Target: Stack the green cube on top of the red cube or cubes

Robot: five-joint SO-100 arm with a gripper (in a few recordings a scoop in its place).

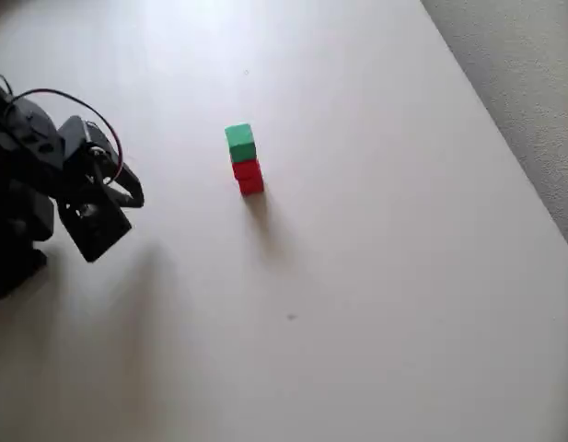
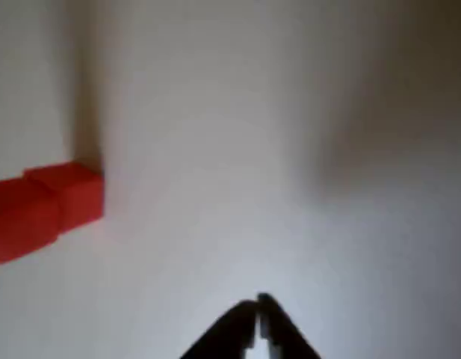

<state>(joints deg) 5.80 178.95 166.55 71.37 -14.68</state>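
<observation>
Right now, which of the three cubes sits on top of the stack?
The green cube; the two red cubes are stacked beneath it, the lowest resting on the table.

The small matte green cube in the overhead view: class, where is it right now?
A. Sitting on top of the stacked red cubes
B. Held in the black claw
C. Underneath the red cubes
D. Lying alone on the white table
A: in the overhead view the small matte green cube tops the two plain red cubes, while the black claw sits away at the left with nothing in it.
</observation>
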